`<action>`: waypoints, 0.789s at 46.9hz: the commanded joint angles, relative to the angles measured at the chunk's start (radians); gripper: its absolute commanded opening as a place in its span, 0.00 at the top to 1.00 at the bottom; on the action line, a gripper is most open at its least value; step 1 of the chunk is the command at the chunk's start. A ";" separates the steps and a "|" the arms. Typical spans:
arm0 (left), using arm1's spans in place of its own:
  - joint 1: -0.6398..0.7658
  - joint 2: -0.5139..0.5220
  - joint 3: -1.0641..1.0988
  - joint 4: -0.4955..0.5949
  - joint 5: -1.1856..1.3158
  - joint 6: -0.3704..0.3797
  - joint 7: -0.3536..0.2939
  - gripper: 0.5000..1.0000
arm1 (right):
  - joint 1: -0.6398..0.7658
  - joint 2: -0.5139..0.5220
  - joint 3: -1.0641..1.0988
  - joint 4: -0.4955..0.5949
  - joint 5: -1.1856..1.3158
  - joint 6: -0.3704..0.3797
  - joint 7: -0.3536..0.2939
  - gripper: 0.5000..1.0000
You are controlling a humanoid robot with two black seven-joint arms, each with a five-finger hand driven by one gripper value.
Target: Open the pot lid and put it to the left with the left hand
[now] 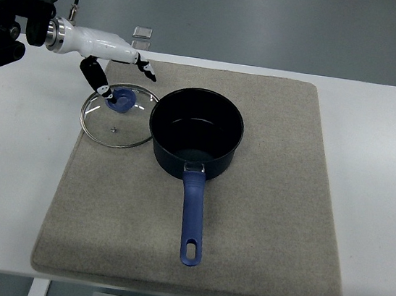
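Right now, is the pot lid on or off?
Off. The glass lid lies flat on the mat, left of the open pot.

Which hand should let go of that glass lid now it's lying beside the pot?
The left hand: its fingers are spread around the blue knob of the glass lid, which lies on the mat left of the saucepan. No right hand shows.

A lab-like test bench — bare white table [364, 214], grey felt mat [268, 223], plain grey floor [273, 19].
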 commanded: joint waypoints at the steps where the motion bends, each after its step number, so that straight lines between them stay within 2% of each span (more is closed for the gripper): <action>1: -0.016 0.003 -0.002 0.003 -0.049 -0.001 0.000 0.16 | 0.000 0.000 0.000 0.000 0.000 0.000 0.001 0.17; 5: -0.030 0.006 -0.009 0.029 -0.114 -0.001 0.000 0.16 | 0.000 0.000 0.000 -0.001 0.000 0.000 0.001 0.17; 14: 0.017 -0.016 -0.139 0.186 -0.427 0.005 0.000 0.15 | 0.000 0.000 0.000 0.000 0.000 0.000 0.001 0.17; 17: 0.056 -0.051 -0.158 0.225 -0.540 0.008 0.000 0.05 | 0.000 0.000 0.000 0.000 0.000 0.000 0.001 0.17; 20: 0.083 -0.082 -0.167 0.278 -0.637 0.013 0.000 0.03 | 0.000 0.000 0.000 0.000 0.000 0.000 0.001 0.17; 30: 0.180 -0.221 -0.250 0.477 -0.875 0.060 0.000 0.03 | 0.000 0.000 0.000 0.000 0.000 0.000 0.001 0.17; 37: 0.204 -0.277 -0.301 0.528 -0.915 0.102 0.000 0.03 | 0.001 0.000 0.000 0.000 0.000 0.000 -0.001 0.17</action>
